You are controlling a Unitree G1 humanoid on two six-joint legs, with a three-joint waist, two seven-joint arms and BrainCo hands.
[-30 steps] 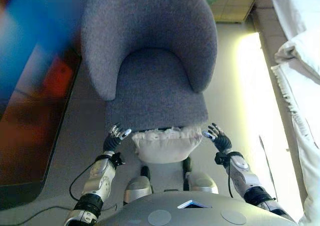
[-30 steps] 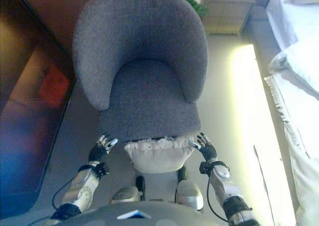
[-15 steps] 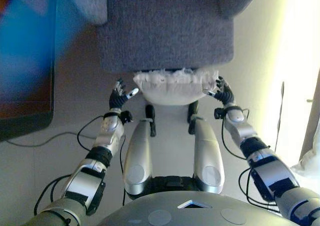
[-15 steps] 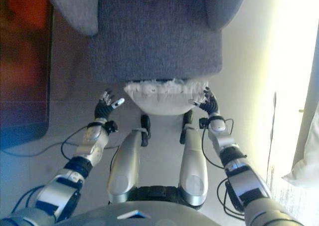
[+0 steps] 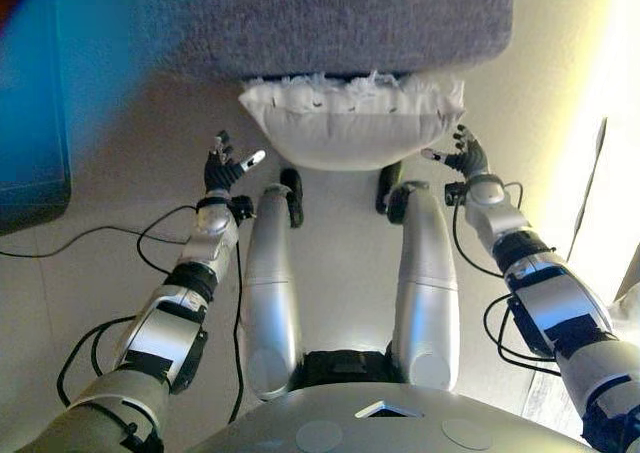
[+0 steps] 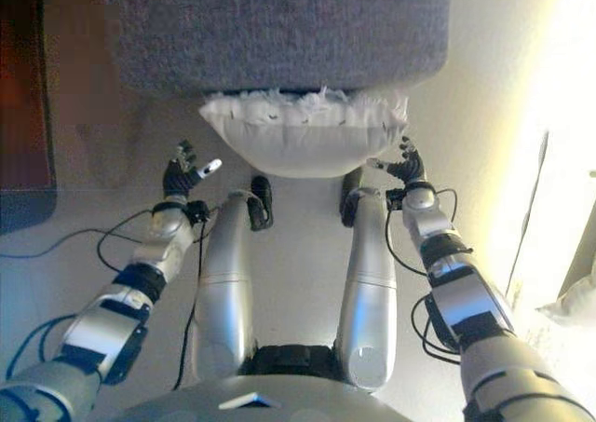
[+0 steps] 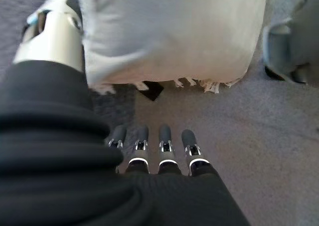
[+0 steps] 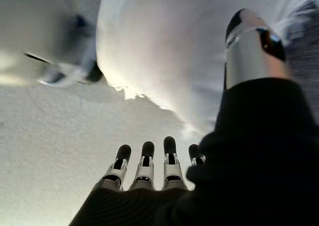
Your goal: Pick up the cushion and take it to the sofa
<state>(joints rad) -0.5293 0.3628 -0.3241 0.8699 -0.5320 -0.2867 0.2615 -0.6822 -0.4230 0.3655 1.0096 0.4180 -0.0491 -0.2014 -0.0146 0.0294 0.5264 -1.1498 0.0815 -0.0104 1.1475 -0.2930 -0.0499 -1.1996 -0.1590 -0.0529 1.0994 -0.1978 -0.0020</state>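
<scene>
Grey fabric covers the one armchair (image 5: 330,23), the biggest thing in view; only its front part shows, at the far side of the head views. It stands on a pale floor (image 5: 340,263). At the robot's left there is a dark flat panel (image 5: 30,93), seen only in part, so I cannot tell what it is. At the robot's right a strip of strong light falls on the floor beside the chair.

One white cushion (image 5: 350,128) lies on the floor against the front of the armchair, with a fringed edge at the side next to the chair. Nothing stands between the cushion and the hands.

Two hands are in view, one at each side of the cushion. The left hand (image 5: 222,165) is near the cushion's left end but apart from it; its fingers are spread and straight, and it holds nothing. In the left wrist view the fingers (image 7: 164,138) point toward the cushion's fringe with bare floor between them. The right hand (image 6: 406,167) is just beside the cushion's right end, fingers also straight and empty. I cannot tell if its fingertips touch the cloth.
</scene>
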